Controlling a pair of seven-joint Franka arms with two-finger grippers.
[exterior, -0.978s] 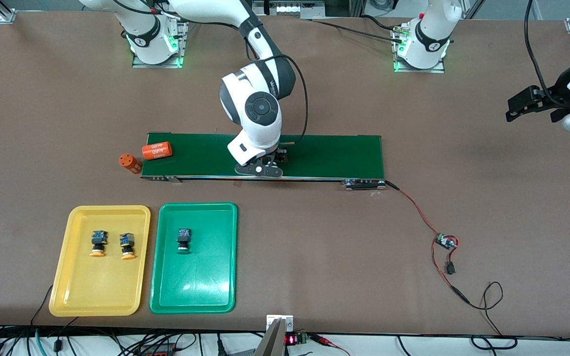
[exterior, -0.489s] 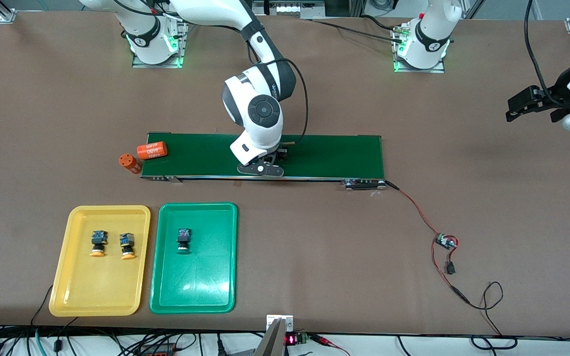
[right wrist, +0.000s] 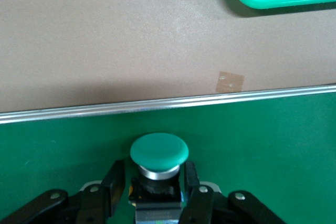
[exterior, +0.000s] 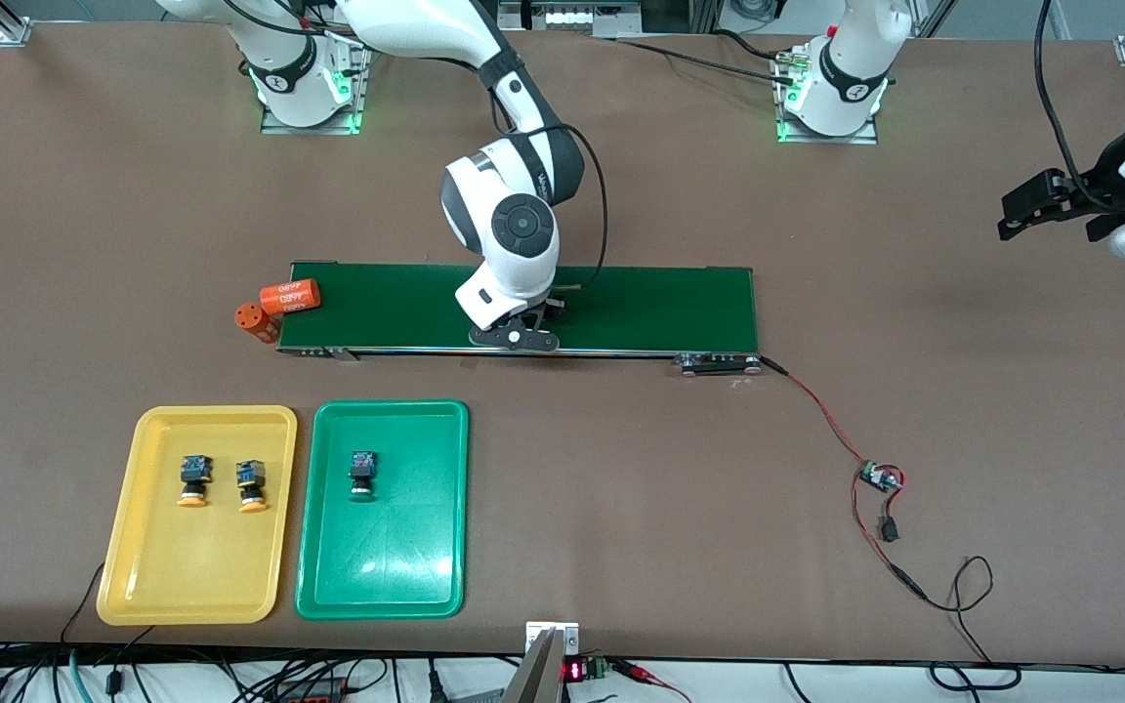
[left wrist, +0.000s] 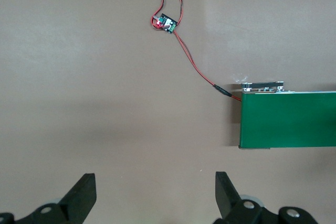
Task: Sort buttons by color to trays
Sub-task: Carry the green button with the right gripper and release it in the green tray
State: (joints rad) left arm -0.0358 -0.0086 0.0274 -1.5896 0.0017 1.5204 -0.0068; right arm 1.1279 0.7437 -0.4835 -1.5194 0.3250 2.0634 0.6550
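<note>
The right claw [exterior: 520, 337] is down on the dark-green conveyor belt [exterior: 641, 308], its fingers closing on the body of a green-capped button [right wrist: 159, 153] just below the cap, which sits at the belt's edge nearer the front camera. Gripping the blocky body rather than the rounded cap probably gives the fingers flat faces to bite on. The green tray [exterior: 382, 576], nearer the camera and toward the right arm's end of the table [exterior: 621, 508], already holds one green button [exterior: 361, 475], so this one likely belongs there. The yellow tray [exterior: 191, 586] beside it carries both yellow-orange buttons [exterior: 193, 480]. Two orange cylinders [exterior: 272, 305] lie at the belt's end. The left claw [left wrist: 152, 195] waits with fingers spread, over bare table.
</note>
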